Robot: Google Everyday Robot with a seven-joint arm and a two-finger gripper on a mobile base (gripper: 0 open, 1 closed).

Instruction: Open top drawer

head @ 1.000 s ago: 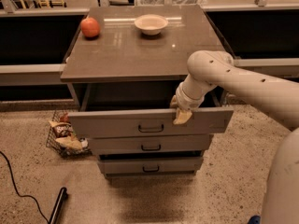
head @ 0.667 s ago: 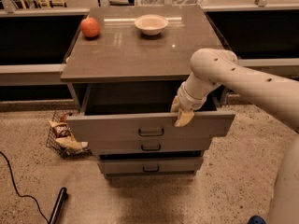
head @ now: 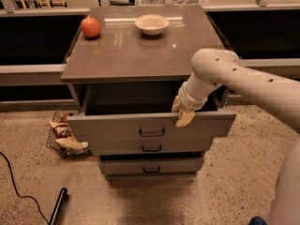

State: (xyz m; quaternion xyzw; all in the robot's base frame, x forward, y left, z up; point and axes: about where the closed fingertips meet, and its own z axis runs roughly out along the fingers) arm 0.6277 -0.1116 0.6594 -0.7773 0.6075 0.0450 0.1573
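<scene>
The top drawer [head: 117, 129] of the grey cabinet stands pulled out, its dark inside showing behind the wide front panel. Its small dark loop handle [head: 151, 132] sits at the panel's centre. My gripper [head: 183, 114] hangs over the drawer's top front edge, right of the handle, with one tan finger [head: 184, 118] down across the outside of the panel. The white arm reaches in from the right.
A red apple [head: 90, 27] and a white bowl [head: 152, 24] sit on the cabinet top [head: 140, 50]. Two narrower drawers [head: 151, 148] lie below the top one. A wire basket [head: 63, 135] with snack packs stands on the floor to the left, with a black cable and a dark tool.
The top drawer has slid further out toward the camera. My gripper has barely moved.
</scene>
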